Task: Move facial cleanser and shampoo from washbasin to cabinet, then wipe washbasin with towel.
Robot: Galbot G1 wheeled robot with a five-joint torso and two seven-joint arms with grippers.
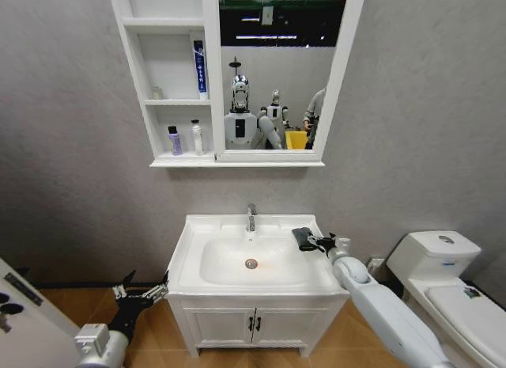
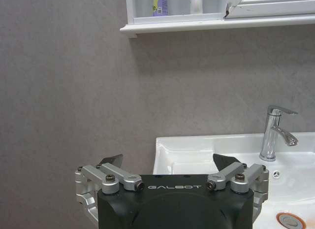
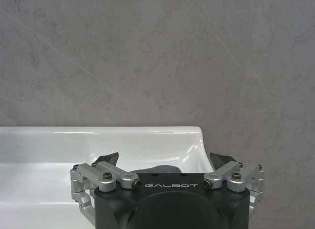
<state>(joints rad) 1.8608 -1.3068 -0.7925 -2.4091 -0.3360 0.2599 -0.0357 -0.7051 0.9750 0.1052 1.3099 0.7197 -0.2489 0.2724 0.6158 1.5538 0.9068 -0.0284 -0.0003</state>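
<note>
Black left gripper: nearest to us in the head view, we see it low beside the front left corner of the vanity, its fingers spread apart with nothing between them; our left wrist view shows the same wide gap.
Vanity cupboard: white, two doors, standing under the basin.
Right gripper: we see it reached over the right rear part of the basin top, directly at the dark cloth; in the right wrist view its two fingers stand apart with the cloth below them, not pinched.
Towel: small dark folded cloth lying on the right ledge of the basin top, just beside the oval bowl; we see its grey top edge between the fingers in the right wrist view.
Washbasin: white rectangular top with an oval bowl, red-ringed drain in the middle, chrome tap at the back centre.
Toilet: white, on our right, well apart from the basin.
Cabinet: white unit on the wall above the tap, open shelves on the left, framed mirror on the right.
Shelf contents: a purple bottle and a white bottle stand side by side on the lowest shelf; a blue-and-white tube stands upright on the shelf above.
</note>
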